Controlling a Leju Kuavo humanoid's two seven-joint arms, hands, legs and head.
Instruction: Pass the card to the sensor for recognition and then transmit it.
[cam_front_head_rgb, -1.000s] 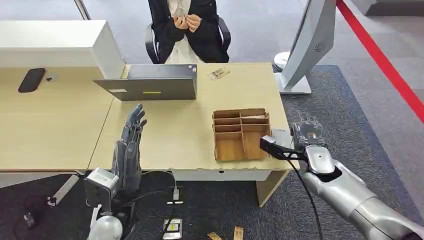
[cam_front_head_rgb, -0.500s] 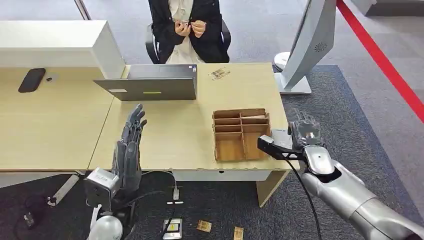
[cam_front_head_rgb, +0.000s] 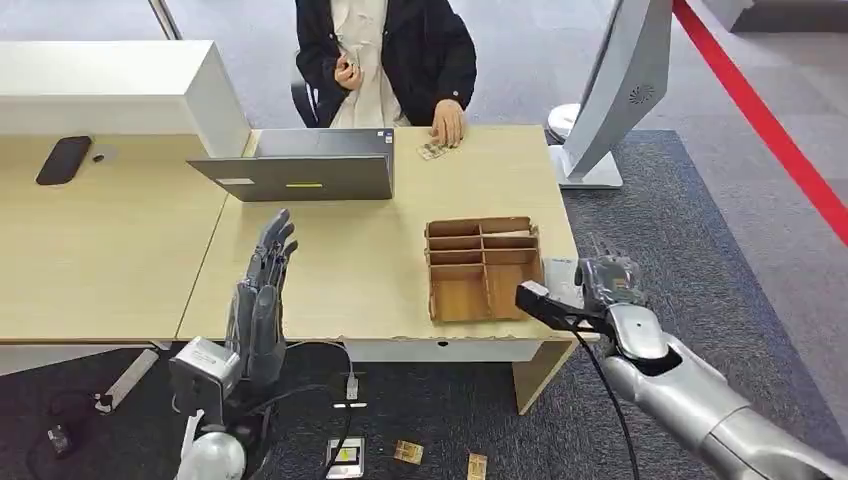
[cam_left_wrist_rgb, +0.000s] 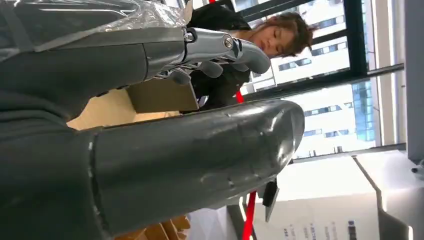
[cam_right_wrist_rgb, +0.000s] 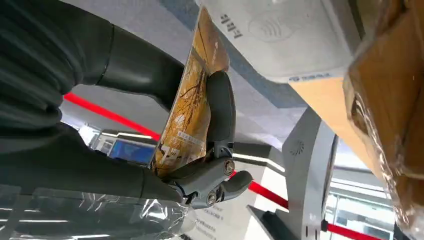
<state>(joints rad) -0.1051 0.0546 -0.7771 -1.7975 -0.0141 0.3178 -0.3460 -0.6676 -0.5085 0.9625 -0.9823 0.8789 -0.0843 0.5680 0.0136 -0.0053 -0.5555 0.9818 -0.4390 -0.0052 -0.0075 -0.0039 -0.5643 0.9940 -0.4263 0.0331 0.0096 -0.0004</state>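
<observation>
Card (cam_right_wrist_rgb: 192, 107) first: your right hand (cam_front_head_rgb: 610, 280) holds it pinched between thumb and fingers, standing on edge, just off the table's right edge near the front corner. The white reader (cam_right_wrist_rgb: 280, 37) lies on that edge of the table (cam_front_head_rgb: 350, 265), just beside the cardboard tray (cam_front_head_rgb: 484, 267), and the card's upper end is near the reader's wave mark but not flat against it. To do this step well, I judge you should tilt the card so its face lies parallel over the wave mark, bring it close, and hold it steady; keep the pinch firm, since the card looks thin and could slip. Keep clear of the tray wall beside the reader.

Your left hand (cam_front_head_rgb: 262, 300) stands upright at the table's front edge, fingers straight and apart, holding nothing.

Counting near to far: three small items on the floor below the front edge, one card in hand, one reader, one tray with several compartments, one laptop (cam_front_head_rgb: 300, 168) toward the back edge, one dark phone (cam_front_head_rgb: 63, 159) at the far left, one small packet (cam_front_head_rgb: 432, 151) at the back edge under a person's hand (cam_front_head_rgb: 447, 122), and one person (cam_front_head_rgb: 385, 55) seated behind the table.
</observation>
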